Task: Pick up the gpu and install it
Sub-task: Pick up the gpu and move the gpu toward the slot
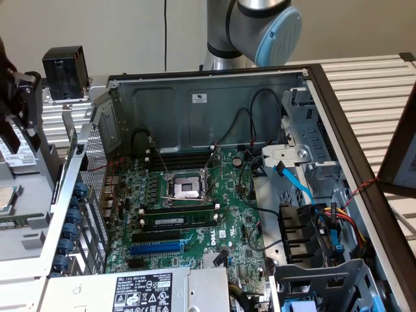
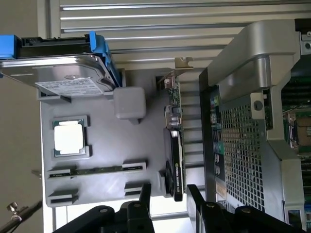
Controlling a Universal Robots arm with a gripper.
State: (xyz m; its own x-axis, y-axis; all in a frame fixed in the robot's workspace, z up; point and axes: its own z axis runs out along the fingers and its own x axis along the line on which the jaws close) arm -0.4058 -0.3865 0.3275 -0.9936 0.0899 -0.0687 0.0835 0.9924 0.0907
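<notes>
Wrist view: the gripper hangs over a gray tray, just beside the computer case.
Gripper: released; the two black fingers stand apart.
Gpu: it stands on its edge in the tray, along the side nearest to the case. Its lower end lies between the fingers, and I see no contact. It is not yet lifted.
Other parts on the tray: a processor chip, a memory stick and a hard drive in a blue bracket, all well apart from the gpu.
Exterior view: the case lies open in the middle, with the green motherboard inside.
Socket: bare, about the centre of the motherboard.
Arm: at 12 o'clock, behind the case.
Tray: at 9 o'clock, outside the case wall.
</notes>
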